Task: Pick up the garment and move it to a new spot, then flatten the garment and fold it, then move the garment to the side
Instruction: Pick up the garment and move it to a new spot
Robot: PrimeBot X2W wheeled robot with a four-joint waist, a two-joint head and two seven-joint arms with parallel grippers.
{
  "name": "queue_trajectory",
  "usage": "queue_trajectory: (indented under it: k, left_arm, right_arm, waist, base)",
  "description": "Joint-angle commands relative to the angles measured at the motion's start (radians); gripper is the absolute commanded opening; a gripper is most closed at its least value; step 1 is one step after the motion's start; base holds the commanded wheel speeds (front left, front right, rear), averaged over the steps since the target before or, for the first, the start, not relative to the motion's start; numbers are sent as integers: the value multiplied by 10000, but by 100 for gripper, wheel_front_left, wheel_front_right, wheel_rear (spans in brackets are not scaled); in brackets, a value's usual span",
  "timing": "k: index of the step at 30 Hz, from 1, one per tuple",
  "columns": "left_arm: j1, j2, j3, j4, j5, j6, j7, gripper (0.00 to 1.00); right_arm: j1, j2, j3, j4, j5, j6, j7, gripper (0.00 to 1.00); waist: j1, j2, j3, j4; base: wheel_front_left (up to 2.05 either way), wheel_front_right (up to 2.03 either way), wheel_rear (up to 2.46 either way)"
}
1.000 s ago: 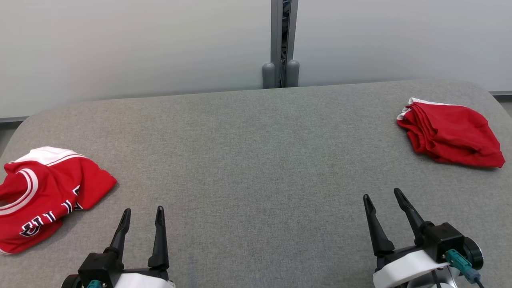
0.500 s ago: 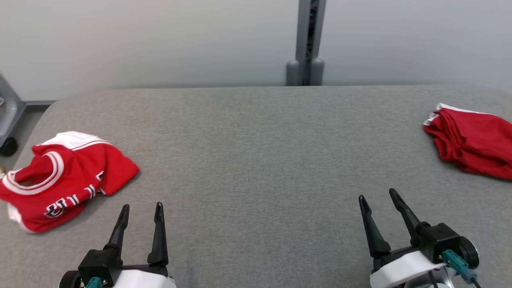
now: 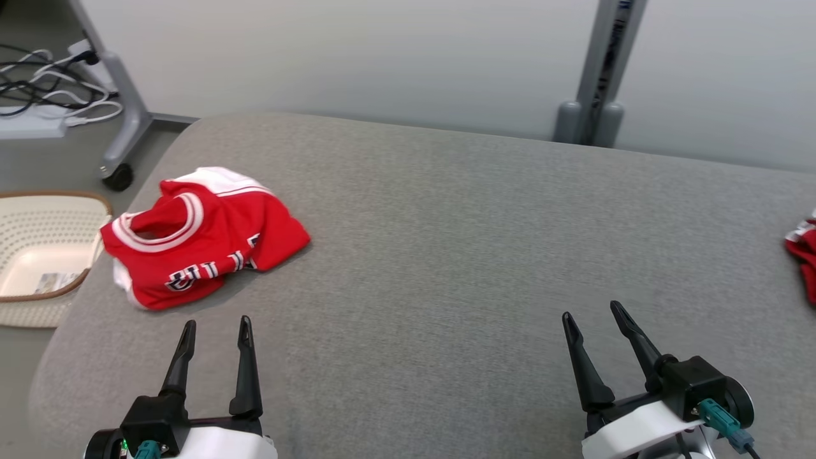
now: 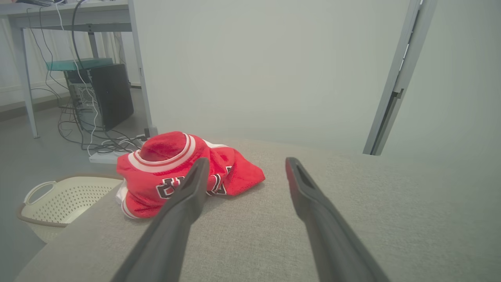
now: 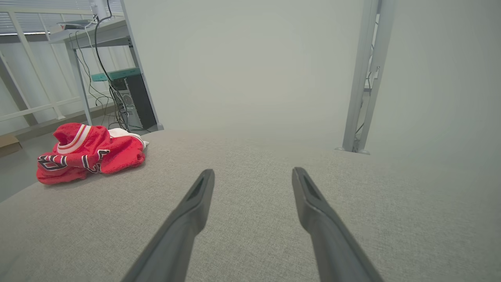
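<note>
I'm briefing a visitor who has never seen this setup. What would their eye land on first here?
The crumpled red jersey with white trim, at the left of the grey table, stands out most. Next come the left gripper and right gripper, both open and empty, near the robot. A cream basket sits on the floor off the table's left edge.
</note>
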Motion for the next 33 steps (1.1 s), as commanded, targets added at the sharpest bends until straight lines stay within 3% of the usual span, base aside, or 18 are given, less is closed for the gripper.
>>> queue_trajectory:
  k: [1,13,33]
  left_arm:
    - [-6,35,60,-62,140,81,-30,100]
    - [197,34,279,-73,216,232,-30,100]
    - [-190,34,578,98,35,262,-30,100]
  right_arm:
    - [-33,-49,29,-57,30,3,-16,100]
    - [68,-51,160,-21,216,3,-16,100]
    - [-291,-259,436,54,147,3,-16,100]
  waist:
    - [0,0,-2,430]
    - [0,0,-91,1520]
    - [0,0,303,1360]
  base:
    - [0,0,0]
    - [0,0,0]
    - [0,0,0]
